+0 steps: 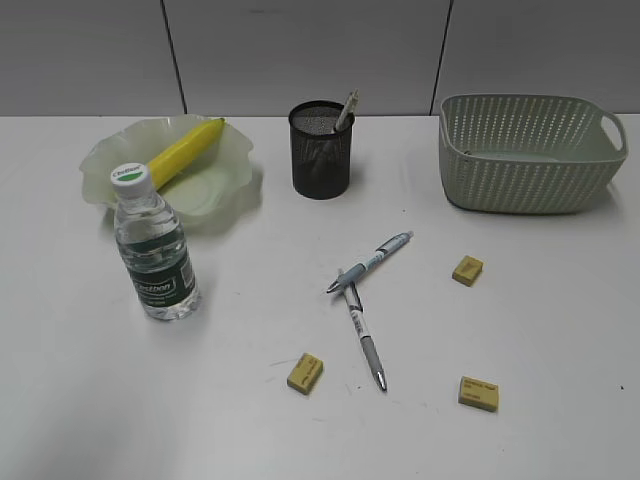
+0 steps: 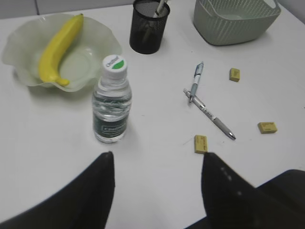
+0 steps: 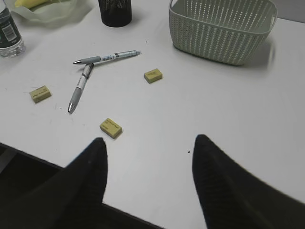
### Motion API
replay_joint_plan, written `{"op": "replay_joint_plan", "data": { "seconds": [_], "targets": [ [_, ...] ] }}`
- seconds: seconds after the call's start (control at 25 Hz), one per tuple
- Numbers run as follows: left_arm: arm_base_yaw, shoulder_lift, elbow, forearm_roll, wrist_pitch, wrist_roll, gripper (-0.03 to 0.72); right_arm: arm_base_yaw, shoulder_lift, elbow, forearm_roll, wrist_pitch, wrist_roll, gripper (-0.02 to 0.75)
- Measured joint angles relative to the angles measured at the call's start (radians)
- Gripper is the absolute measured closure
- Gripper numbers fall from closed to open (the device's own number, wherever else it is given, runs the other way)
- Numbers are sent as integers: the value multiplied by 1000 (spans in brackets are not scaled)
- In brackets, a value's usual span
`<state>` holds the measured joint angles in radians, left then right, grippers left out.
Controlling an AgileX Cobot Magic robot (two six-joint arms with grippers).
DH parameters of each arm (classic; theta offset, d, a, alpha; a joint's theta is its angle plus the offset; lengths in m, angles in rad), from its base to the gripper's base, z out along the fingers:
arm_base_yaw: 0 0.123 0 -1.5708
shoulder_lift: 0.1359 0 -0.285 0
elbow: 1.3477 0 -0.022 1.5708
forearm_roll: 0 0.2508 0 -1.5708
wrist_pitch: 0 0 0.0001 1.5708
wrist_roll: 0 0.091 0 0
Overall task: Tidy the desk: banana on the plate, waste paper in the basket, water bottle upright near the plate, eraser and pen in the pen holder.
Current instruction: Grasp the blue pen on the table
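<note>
The yellow banana point(image 1: 187, 150) lies in the pale green plate point(image 1: 105, 160) at the back left. Just in front, the water bottle point(image 1: 155, 255) stands upright. The black mesh pen holder point(image 1: 321, 150) has one pen point(image 1: 346, 108) sticking out. Two more pens point(image 1: 372, 262) point(image 1: 364, 335) lie crossed mid-table, with three yellow erasers point(image 1: 305, 372) point(image 1: 467, 270) point(image 1: 478, 393) around them. The basket point(image 1: 530, 155) stands at the back right. No waste paper shows. My left gripper point(image 2: 158, 157) hangs open and empty above the table, short of the bottle point(image 2: 112, 102). My right gripper point(image 3: 149, 139) is open and empty well clear of the erasers.
The white table's front edge point(image 3: 47, 161) runs under my right gripper's left finger. A grey panelled wall point(image 1: 300, 50) stands behind the table. Neither arm appears in the exterior view.
</note>
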<state>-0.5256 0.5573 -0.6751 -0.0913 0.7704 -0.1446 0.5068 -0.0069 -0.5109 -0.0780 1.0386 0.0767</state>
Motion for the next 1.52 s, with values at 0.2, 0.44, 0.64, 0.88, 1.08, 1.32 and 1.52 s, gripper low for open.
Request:
{"op": "replay_joint_plan", "data": {
  "seconds": [0.2, 0.44, 0.64, 0.88, 1.08, 1.32, 1.52],
  "targets": [
    [0, 349, -134, -63, -49, 1, 254, 0, 0, 0, 0, 0, -3, 283],
    [-54, 653, -358, -89, -50, 37, 254, 0, 0, 0, 0, 0, -4, 283],
    [-123, 861, -540, -91, -53, 52, 254, 0, 0, 0, 0, 0, -4, 283],
    [-183, 1091, -738, -75, -37, 54, 254, 0, 0, 0, 0, 0, -4, 283],
    [-199, 1276, -915, -25, 50, 57, 254, 0, 0, 0, 0, 0, -5, 283],
    [-200, 1488, -1114, -9, 167, 85, 249, 0, 0, 0, 0, 0, -5, 283],
    [-220, 1592, -1205, 14, 188, 168, 221, 0, 0, 0, 0, 0, -5, 283]
  ]
}}
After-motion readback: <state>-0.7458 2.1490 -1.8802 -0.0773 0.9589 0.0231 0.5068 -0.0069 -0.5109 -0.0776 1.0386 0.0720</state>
